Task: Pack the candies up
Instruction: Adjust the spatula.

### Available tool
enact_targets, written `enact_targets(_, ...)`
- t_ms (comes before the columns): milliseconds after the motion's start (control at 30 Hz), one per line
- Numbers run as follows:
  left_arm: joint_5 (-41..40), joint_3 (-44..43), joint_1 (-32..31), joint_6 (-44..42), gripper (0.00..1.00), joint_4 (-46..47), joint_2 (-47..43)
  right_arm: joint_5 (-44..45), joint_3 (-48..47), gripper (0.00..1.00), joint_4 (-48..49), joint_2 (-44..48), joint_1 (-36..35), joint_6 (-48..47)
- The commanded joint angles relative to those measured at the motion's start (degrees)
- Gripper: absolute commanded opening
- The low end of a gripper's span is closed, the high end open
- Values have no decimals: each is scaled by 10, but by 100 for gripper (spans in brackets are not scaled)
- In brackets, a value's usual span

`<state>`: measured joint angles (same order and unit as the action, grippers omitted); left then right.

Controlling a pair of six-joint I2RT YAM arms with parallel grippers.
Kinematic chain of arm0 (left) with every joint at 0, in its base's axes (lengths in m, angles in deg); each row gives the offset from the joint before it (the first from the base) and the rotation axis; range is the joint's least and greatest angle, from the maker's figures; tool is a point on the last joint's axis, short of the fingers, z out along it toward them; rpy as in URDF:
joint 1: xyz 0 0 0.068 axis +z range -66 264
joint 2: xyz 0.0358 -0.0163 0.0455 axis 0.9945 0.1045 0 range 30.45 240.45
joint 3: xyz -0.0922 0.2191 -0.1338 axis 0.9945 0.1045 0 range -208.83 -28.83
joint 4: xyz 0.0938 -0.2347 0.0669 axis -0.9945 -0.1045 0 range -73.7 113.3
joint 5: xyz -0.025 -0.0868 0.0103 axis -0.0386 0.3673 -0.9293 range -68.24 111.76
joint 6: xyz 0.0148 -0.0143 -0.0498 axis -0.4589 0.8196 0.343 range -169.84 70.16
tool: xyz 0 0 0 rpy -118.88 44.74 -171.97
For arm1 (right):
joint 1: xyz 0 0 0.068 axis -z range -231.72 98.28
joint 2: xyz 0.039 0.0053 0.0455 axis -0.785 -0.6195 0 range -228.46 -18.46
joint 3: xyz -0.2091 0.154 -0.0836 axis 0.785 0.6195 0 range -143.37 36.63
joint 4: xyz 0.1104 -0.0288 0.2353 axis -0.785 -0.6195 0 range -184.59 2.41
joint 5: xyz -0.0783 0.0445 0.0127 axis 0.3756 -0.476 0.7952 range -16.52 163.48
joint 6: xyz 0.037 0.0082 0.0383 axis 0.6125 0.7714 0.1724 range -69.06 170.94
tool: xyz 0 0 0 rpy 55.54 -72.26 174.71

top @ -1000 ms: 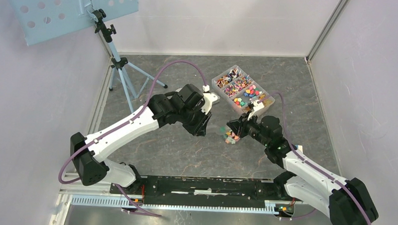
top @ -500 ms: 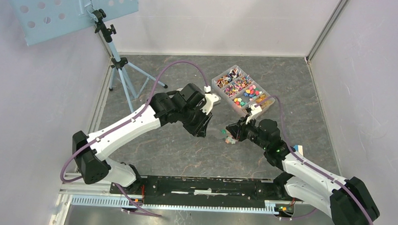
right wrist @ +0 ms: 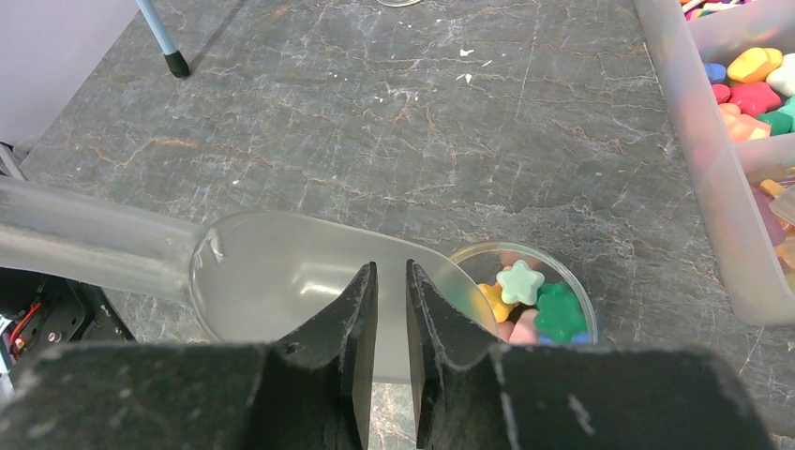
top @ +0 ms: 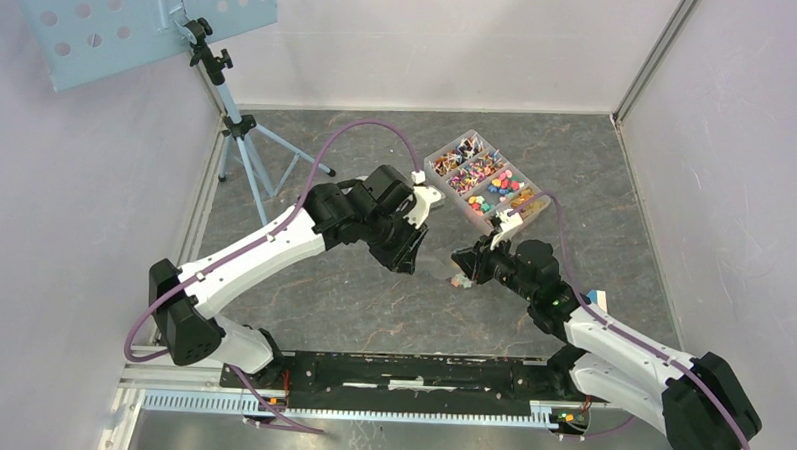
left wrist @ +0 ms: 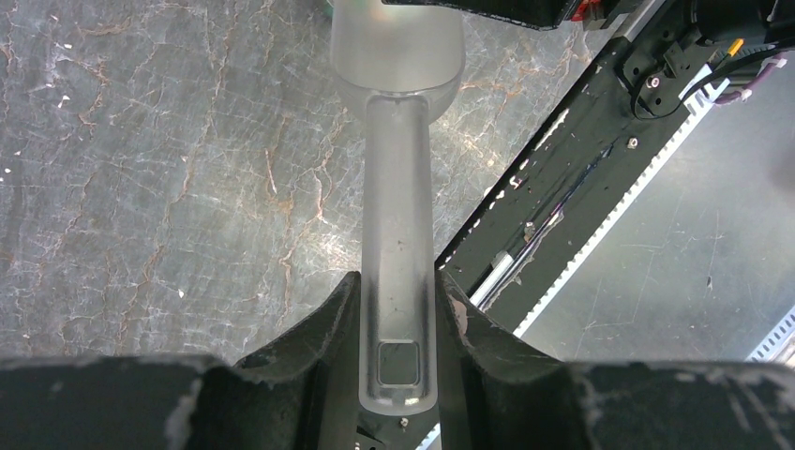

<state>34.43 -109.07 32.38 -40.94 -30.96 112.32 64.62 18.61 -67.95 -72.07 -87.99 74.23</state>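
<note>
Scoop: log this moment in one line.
left gripper: shut on scoop | scoop: empty, at cup | cup: candies inside | right gripper: at cup

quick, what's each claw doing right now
left claw: closed on the clear scoop by its handle
right claw: jaws nearly together, cannot tell if it grips anything

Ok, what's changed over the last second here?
The right gripper dipped slightly, hiding more of the small clear cup of candies from above. Nothing was visibly taken or released. The left gripper stays shut on the translucent scoop, and the compartment box has not moved.
</note>
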Motion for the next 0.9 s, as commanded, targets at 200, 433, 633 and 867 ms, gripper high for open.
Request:
enact_targets(200, 0, -33, -3, 10, 2, 9, -6, 4, 3, 23, 18, 10, -7, -6)
enact_targets(433, -43, -18, -2, 14, 2, 31, -41, 53, -79, 41, -56, 33, -7, -38)
enact_targets(633, -117, 5, -2, 5, 2, 57, -83, 175, -145, 74, -130, 69, -7, -79)
enact_targets(867, -139, -29, 24, -25, 2, 74, -54, 285, -194, 98, -177, 85, 3, -107)
